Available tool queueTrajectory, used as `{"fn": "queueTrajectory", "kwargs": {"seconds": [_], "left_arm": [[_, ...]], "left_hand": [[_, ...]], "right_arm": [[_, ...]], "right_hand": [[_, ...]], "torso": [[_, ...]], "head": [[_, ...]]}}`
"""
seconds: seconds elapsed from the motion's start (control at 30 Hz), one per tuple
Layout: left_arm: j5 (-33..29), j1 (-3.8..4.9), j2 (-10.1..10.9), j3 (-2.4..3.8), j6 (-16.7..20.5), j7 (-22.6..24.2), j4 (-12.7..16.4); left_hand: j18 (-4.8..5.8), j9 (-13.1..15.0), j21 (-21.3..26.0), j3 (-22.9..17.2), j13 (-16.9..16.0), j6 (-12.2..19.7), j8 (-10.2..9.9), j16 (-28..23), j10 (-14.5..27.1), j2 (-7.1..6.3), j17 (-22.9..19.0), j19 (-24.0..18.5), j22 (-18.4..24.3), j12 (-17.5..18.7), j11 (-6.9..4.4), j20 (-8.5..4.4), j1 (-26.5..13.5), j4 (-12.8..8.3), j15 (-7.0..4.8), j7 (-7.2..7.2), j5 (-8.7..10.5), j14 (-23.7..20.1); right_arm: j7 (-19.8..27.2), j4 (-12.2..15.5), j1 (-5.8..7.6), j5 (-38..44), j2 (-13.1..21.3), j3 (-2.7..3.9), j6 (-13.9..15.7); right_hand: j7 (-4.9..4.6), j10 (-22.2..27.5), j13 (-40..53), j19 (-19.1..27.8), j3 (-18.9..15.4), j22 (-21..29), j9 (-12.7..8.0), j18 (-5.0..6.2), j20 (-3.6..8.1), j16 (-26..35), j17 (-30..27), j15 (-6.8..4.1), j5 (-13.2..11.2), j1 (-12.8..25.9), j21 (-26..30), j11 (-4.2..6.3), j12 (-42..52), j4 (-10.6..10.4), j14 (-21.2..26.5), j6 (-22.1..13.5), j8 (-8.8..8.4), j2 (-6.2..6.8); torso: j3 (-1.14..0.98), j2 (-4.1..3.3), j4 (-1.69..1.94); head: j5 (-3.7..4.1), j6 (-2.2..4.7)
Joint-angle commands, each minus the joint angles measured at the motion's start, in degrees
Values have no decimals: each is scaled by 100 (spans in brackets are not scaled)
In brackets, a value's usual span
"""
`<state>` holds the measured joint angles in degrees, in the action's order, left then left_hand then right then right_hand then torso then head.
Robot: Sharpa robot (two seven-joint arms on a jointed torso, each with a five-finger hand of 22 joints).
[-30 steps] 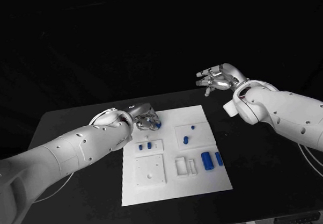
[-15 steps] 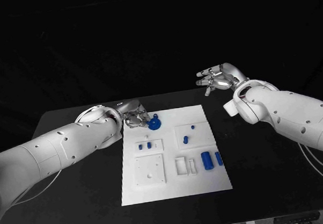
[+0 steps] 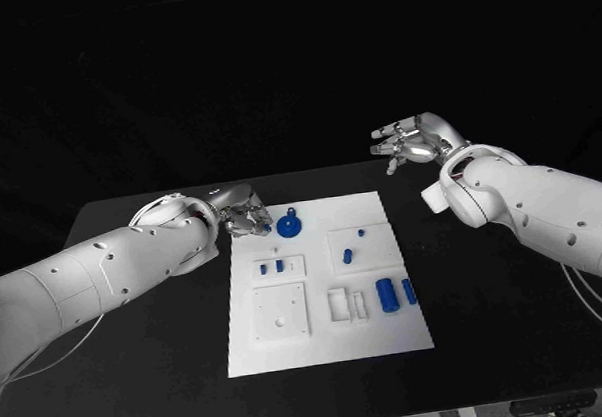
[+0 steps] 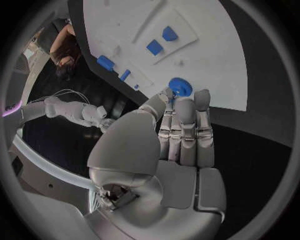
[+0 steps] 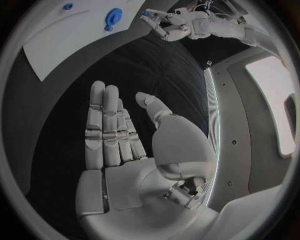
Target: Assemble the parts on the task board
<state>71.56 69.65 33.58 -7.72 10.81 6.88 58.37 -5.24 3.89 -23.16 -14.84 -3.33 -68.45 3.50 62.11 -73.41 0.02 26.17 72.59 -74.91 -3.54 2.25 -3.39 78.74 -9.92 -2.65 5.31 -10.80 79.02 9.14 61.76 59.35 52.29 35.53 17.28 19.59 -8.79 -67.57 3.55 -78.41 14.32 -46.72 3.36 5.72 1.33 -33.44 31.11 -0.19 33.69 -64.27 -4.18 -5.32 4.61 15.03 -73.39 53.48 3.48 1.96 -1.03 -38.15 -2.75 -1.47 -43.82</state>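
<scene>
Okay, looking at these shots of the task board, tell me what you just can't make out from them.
- Blue gear: whether it is seated on the task board or just lying there; too small in the head view, partly behind the left hand in the left wrist view.
- Small blue parts: shapes too small to tell, head view.
- Far end of the board: cut off by the circle's edge in the right wrist view, beyond the right hand.

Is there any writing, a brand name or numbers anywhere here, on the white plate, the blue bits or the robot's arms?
None that can be read. The task board is plain white, the blue parts such as the round gear carry no marks, the left hand has a small white mark too small to read, and the right hand shows bare silver with no label.
</scene>
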Motion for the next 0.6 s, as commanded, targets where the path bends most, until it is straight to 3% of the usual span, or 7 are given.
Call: {"fn": "queueTrajectory", "kwargs": {"seconds": [0.03, 0.27, 0.43, 0.6], "left_arm": [[83, -25, -27, -2, -84, 21, -6], [177, -130, -110, -11, -91, 49, -91], [230, -227, -153, -14, -89, 70, -160], [260, -259, -125, -14, -123, 76, -181]], "left_hand": [[-80, 8, -20, -14, -6, -9, 14, -36, 5, 33, 9, 13, -106, 18, 20, -32, 25, -31, -2, 6, 37, 46], [-80, 8, -19, -16, -6, -9, 14, -40, 5, 38, 12, 13, -107, 19, 20, -33, 33, -31, -3, 7, 30, 49], [-82, 8, -20, -20, -6, -9, 14, -41, 4, 43, 14, 15, -107, 18, 20, -35, 40, -34, -4, 8, 24, 50], [-83, 8, -24, -22, -6, -9, 13, -41, 4, 40, 17, 19, -109, 18, 20, -35, 46, -41, -4, 9, 21, 53]], "right_arm": [[24, 7, 1, 23, 6, 3, -51], [25, 5, 1, 23, 0, 3, -53], [29, 5, 0, 23, 1, 3, -50], [29, 5, 0, 23, 6, 3, -53]], "right_hand": [[0, 31, -9, -18, 31, -5, 7, 107, -10, -22, -8, 23, 33, 9, -9, -2, -32, 6, -8, 23, -7, 27], [0, 31, -9, -18, 31, -5, 7, 107, -10, -22, -8, 23, 33, 9, -9, -2, -32, 6, -8, 23, -7, 27], [0, 31, -9, -18, 31, -5, 7, 107, -10, -22, -8, 23, 33, 9, -9, -2, -32, 6, -8, 23, -7, 27], [0, 31, -9, -18, 31, -5, 7, 107, -10, -22, -8, 23, 33, 9, -9, -2, -32, 6, -8, 23, -7, 27]], "torso": [[-3, -1, -8], [-6, -6, -17], [-6, -3, -11], [-9, -4, -14]], "head": [[-12, -7], [-19, -6], [-16, -60], [-6, -89]]}}
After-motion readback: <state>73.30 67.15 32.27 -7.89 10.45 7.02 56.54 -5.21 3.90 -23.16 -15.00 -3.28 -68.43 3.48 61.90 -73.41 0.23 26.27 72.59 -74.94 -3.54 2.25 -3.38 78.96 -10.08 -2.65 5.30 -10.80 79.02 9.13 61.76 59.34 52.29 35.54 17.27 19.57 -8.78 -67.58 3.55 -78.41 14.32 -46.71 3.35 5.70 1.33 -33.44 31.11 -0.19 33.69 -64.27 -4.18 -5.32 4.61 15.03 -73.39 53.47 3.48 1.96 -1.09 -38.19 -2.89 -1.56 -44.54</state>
